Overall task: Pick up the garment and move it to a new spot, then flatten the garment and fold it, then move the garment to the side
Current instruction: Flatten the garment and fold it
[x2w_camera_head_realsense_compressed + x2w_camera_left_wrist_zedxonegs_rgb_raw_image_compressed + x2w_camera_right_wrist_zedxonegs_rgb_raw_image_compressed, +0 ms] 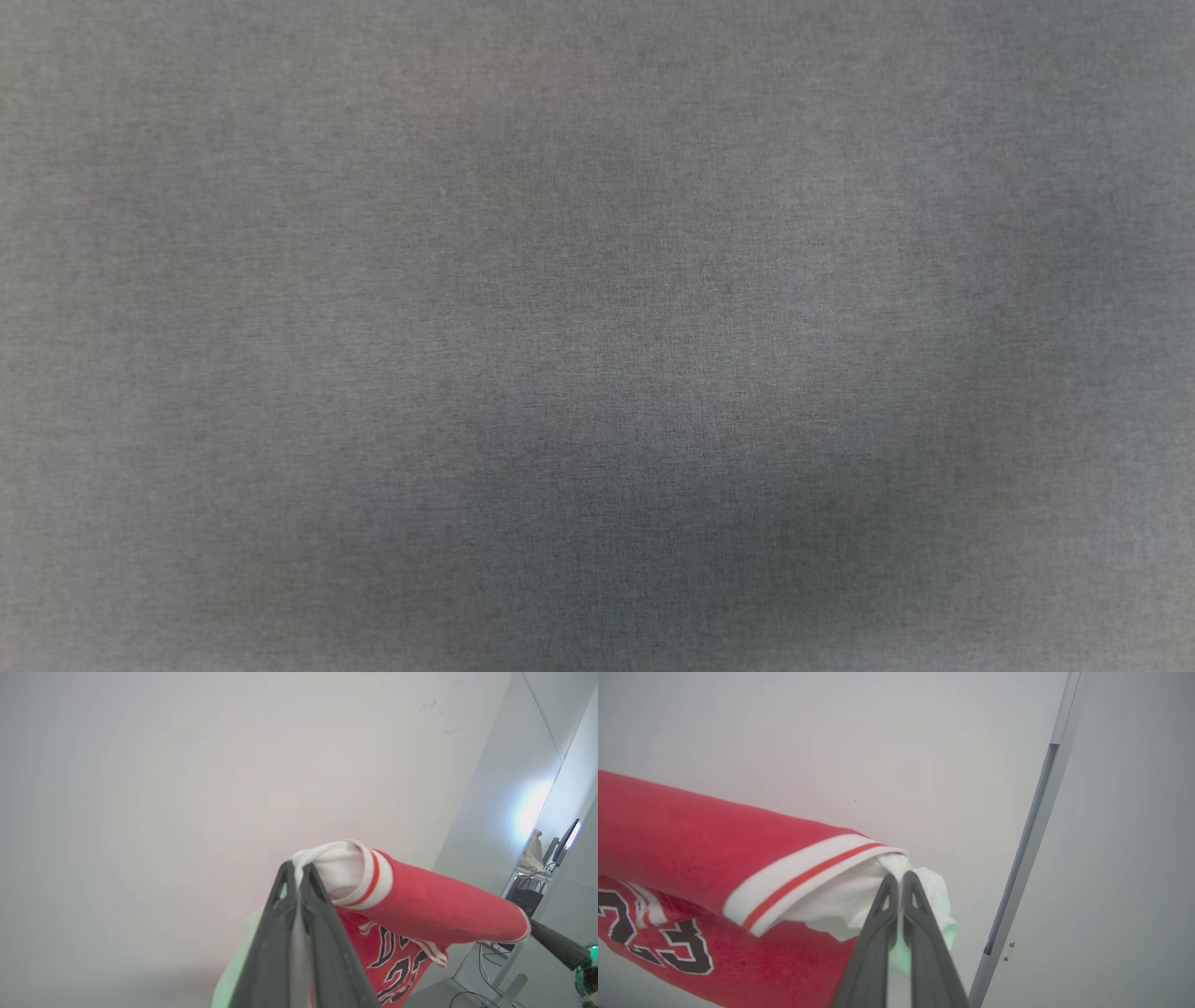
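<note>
The garment (430, 905) is a red piece with white ends, red-and-white striped bands and black-and-white lettering. It hangs stretched between my two grippers, off any surface. My left gripper (296, 868) is shut on one white end, with the fabric bunched at the fingertips. In the right wrist view the garment (691, 835) runs off to the left, and my right gripper (899, 877) is shut on the other white end. A dark finger (556, 947) of the other arm shows at the far end of the red sleeve in the left wrist view.
The head view gives a blurred grey woven surface (597, 336) close up. A pale wall stands behind the garment in both wrist views. A desk with a monitor (566, 840) and cables lies at the right. A grey metal strip (1031, 826) runs down the wall.
</note>
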Controlling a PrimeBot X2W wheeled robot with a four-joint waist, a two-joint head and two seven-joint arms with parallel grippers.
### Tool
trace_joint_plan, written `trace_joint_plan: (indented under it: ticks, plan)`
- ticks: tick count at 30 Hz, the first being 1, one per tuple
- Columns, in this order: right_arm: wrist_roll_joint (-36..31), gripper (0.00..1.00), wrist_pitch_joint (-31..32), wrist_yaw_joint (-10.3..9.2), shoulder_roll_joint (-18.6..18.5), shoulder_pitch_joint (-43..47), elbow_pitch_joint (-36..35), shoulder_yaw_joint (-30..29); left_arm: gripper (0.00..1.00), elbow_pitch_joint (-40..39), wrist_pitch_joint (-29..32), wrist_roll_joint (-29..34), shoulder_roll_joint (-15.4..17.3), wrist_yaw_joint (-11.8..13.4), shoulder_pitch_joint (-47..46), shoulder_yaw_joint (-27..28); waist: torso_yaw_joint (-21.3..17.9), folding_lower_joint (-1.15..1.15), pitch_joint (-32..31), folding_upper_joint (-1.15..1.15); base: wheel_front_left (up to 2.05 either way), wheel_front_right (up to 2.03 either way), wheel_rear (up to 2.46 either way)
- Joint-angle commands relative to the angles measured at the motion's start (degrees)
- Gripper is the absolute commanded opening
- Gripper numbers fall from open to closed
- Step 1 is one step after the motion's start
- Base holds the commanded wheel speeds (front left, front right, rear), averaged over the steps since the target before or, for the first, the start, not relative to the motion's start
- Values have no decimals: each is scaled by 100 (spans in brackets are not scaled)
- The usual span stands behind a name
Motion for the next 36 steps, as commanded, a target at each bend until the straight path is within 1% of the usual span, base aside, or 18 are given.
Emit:
trace_joint_plan:
  ticks: [1, 3, 4, 7, 9, 12, 16, 19, 22, 25, 30, 33, 36]
  plan:
    - [-109, 0, -166, -9, 90, -190, 333, 34, 0, 63, -164, -139, -72, 13, -59, 115, 16, 0, -58, 0, 0, 0, 0]
    - [-124, 0, -181, -8, 115, -218, 546, 198, 0, -100, 36, -206, -117, 11, 169, -12, 49, 0, -119, 0, 0, 0, 0]
    - [-124, 0, -181, -8, 115, -218, 546, 198, 0, -100, 36, -206, -117, 11, 169, -12, 49, 0, -119, 0, 0, 0, 0]
    - [28, 0, -5, -8, 90, 53, 705, 544, 0, -463, 619, -432, 45, 11, 664, -283, 66, 0, -162, 0, 0, 0, 0]
    - [269, 0, 171, -7, 18, 331, 700, 756, 0, -780, 961, -630, 236, 11, 1075, -416, 77, 0, -187, 0, 0, 0, 0]
    - [704, 0, 498, -7, -202, 885, 470, 1060, 0, -1392, 1415, -928, 556, 9, 1814, -635, 106, 0, -230, 0, 0, 0, 0]
    - [1434, 0, 1013, -6, -569, 1859, 3, 1265, 0, -2287, 1954, -1215, 1166, 9, 2803, -959, 129, 0, -348, 0, 0, 0, 0]
    - [1968, 0, 1488, -7, -875, 2599, -400, 1281, 0, -3003, 2333, -1484, 1612, 9, 3439, -1110, 145, 0, -460, 0, 0, 0, 0]
    - [2418, 0, 1921, -6, -1189, 3288, -900, 1244, 0, -3645, 2560, -1693, 2023, 9, 3888, -1143, 167, 0, -586, 0, 0, 0, 0]
    - [2825, 0, 2235, -6, -1445, 3961, -1429, 1093, 0, -4276, 2717, -1823, 2408, 9, 4262, -1143, 163, 0, -722, 0, 0, 0, 0]
    - [3283, 0, 2828, -6, -1828, 5037, -2241, 910, 0, -5272, 2857, -1912, 3012, 9, 4807, -1179, 154, 0, -942, 0, 0, 0, 0]
    - [3489, 0, 3104, -6, -2016, 5628, -2613, 759, 0, -5655, 2850, -1879, 3242, 9, 5131, -1261, 162, 0, -1038, 0, 0, 0, 0]
    - [3619, 0, 3221, -6, -2145, 6174, -2897, 541, 0, -6011, 2828, -1794, 3445, 9, 5431, -1376, 167, 0, -1106, 0, 0, 0, 0]
